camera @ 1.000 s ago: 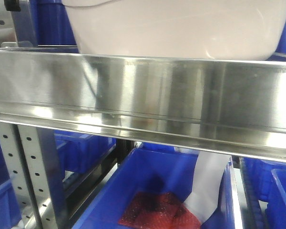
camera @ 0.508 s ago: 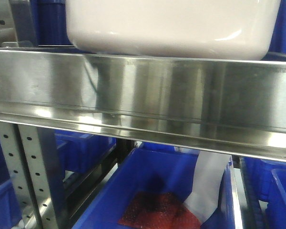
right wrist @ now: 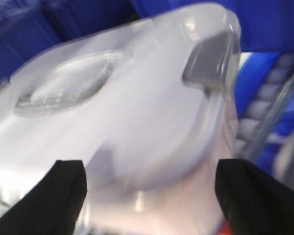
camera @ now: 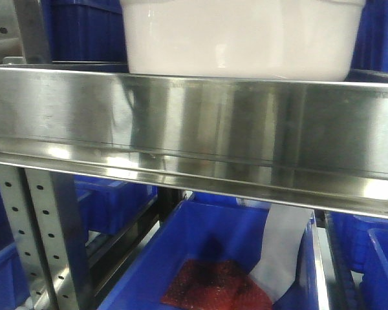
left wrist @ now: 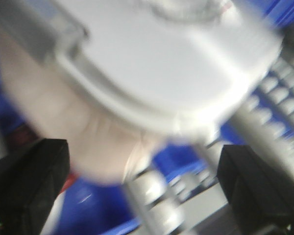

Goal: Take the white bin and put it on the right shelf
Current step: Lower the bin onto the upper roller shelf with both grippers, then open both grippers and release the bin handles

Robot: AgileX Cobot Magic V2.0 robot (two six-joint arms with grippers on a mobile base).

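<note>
The white bin point(camera: 242, 39) has drawn back since half a second ago: it looks narrower and its left edge has shifted rightward. It stands on the upper shelf point(camera: 181, 175), with its base hidden behind the front rail point(camera: 246, 126). A perforated upright point(camera: 48, 245) stands at lower left, and a blue bin point(camera: 200, 239) below holds a red sheet point(camera: 213, 289). The left gripper point(left wrist: 142, 164) has its fingers spread wide, with the bin's blurred corner beyond them. The right gripper point(right wrist: 149, 169) is likewise spread and faces the lid point(right wrist: 137, 112) and its grey handle point(right wrist: 210, 58).

no legible text, no labels, no brands, no numbers in any view
</note>
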